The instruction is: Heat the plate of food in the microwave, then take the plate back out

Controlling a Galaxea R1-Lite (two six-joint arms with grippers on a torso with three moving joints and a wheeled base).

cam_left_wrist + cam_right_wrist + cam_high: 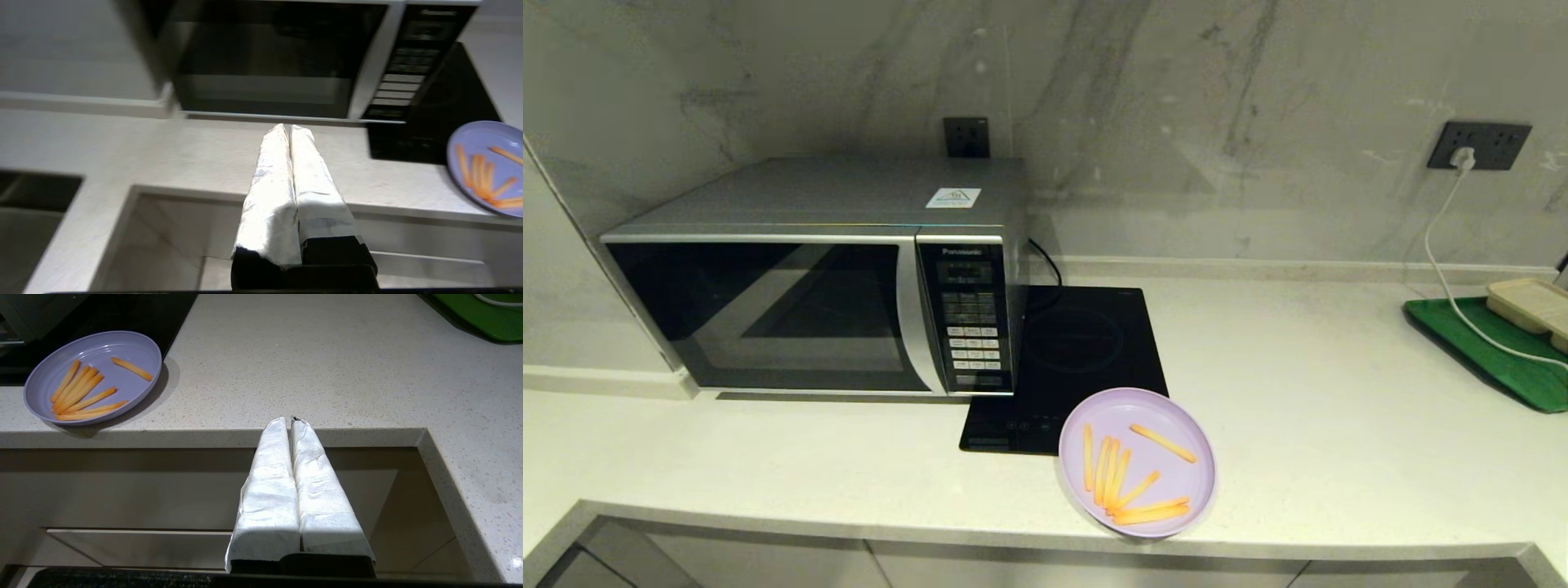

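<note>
Beside the microwave, on the counter: scene notes, microwave as landmark.
Microwave (817, 278): door shut; dark glass faces the counter's front edge; long axis runs along the back wall; button panel (970, 318) at its right end.
Plate of food (1137, 461): right of and in front of the microwave, partly over the front right corner of the black cooktop (1078, 367), its near rim at the counter (1339, 425) front edge.
Fries (1123, 478): most lie roughly front-to-back or fanned; one lies slantwise apart from the rest.
Open room: bare counter directly in front of the microwave door and to the right of the plate.
Left end effector (289, 127): before the microwave door, off the counter edge; wrapped fingers pressed together, holding nothing.
Right end effector (288, 420): right of the plate, off the counter edge; fingers pressed together, holding nothing.
Cut off: green tray (1494, 347) far right of the microwave, run out of the head view.
Hidden: microwave interior unreadable through the glass.
</note>
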